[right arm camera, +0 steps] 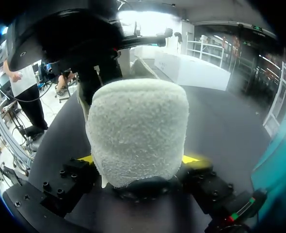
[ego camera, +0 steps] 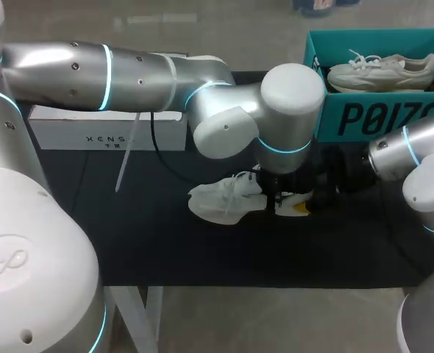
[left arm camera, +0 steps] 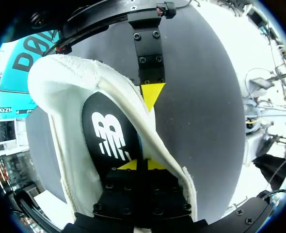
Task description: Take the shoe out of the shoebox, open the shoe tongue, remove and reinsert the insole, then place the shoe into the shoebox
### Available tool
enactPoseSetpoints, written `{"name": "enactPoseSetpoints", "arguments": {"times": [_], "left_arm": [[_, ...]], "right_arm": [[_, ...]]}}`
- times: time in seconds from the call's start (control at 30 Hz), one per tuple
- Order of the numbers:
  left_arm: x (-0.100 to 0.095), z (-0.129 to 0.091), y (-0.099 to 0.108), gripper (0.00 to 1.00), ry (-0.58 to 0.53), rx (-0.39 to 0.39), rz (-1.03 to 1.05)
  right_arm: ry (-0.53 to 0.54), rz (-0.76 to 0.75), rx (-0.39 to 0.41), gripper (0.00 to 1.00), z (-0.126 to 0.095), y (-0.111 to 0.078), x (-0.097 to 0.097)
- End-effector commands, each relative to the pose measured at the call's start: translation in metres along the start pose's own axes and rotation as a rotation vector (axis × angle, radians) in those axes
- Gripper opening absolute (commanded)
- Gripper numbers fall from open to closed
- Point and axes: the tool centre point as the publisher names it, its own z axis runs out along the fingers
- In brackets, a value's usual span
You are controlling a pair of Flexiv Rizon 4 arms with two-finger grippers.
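Observation:
A white sneaker [ego camera: 221, 200] lies on the black mat [ego camera: 165, 235] in the middle of the table, toe toward the left. My left arm reaches across from the left. Its gripper [left arm camera: 138, 165] is shut, tips together inside the shoe's [left arm camera: 75, 82] heel opening on the black insole [left arm camera: 109, 131]; whether it pinches the insole is hidden. My right gripper [right arm camera: 140, 158] straddles the fuzzy heel [right arm camera: 138, 126], a yellow tip touching each side. One of its fingers [left arm camera: 151, 92] presses the collar. In the head view both grippers are mostly hidden under the left wrist [ego camera: 283, 118].
The teal shoebox [ego camera: 364, 118] stands open at the back right with a second pale sneaker [ego camera: 382, 72] inside. A long white box [ego camera: 107, 126] lies at the back left, partly under my left arm. The right arm [ego camera: 415, 158] comes in beside the shoebox.

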Motion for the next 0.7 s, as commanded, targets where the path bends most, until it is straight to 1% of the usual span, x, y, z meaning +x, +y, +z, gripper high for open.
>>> {"name": "enactPoseSetpoints", "arguments": {"times": [0.03,0.17,0.27,0.43,0.53,0.7], "left_arm": [[0.006,0.041,-0.008,0.00,-0.020,-0.006,-0.008],[0.005,0.025,-0.004,0.00,-0.045,0.006,-0.040],[0.005,0.012,0.004,0.00,-0.063,0.033,-0.076],[0.003,-0.005,0.018,0.00,-0.094,0.055,-0.137],[0.000,-0.014,0.024,0.00,-0.100,0.086,-0.160],[-0.003,-0.022,0.033,0.00,-0.092,0.169,-0.196]], "right_arm": [[-0.001,0.002,0.003,0.00,0.004,-0.001,-0.003],[-0.001,0.002,0.003,0.00,0.004,-0.001,-0.003],[-0.001,0.002,0.003,0.00,0.004,-0.001,-0.003],[-0.001,0.002,0.003,0.00,0.004,-0.001,-0.003],[-0.001,0.002,0.003,0.00,0.004,-0.001,-0.003],[-0.001,0.002,0.003,0.00,0.004,-0.001,-0.003]]}}
